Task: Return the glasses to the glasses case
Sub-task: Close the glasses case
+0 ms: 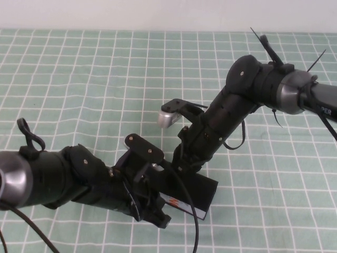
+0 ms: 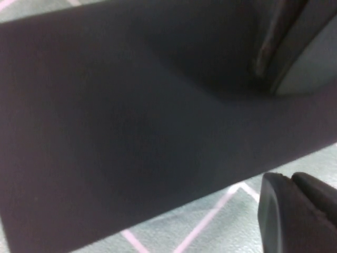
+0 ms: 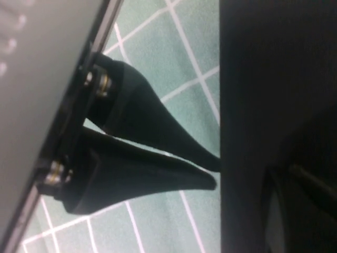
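Observation:
The glasses case (image 1: pixel 199 190) is a matte black box lying with its lid down at the near middle of the table, its white side with an orange mark facing me. It fills most of the left wrist view (image 2: pixel 131 132) and the right third of the right wrist view (image 3: pixel 253 105). The glasses are hidden. My left gripper (image 1: pixel 160 215) is at the case's near left end; its fingers (image 2: pixel 290 179) are together over the cloth beside the case, holding nothing. My right gripper (image 1: pixel 180 166) comes down at the case's far left edge; its fingers (image 3: pixel 215 176) are together with the tips against the case's edge.
A green cloth (image 1: pixel 79 95) with a white grid covers the table. Both arms crowd the near middle. The right arm's silver wrist camera (image 1: pixel 167 118) hangs above the case's far side.

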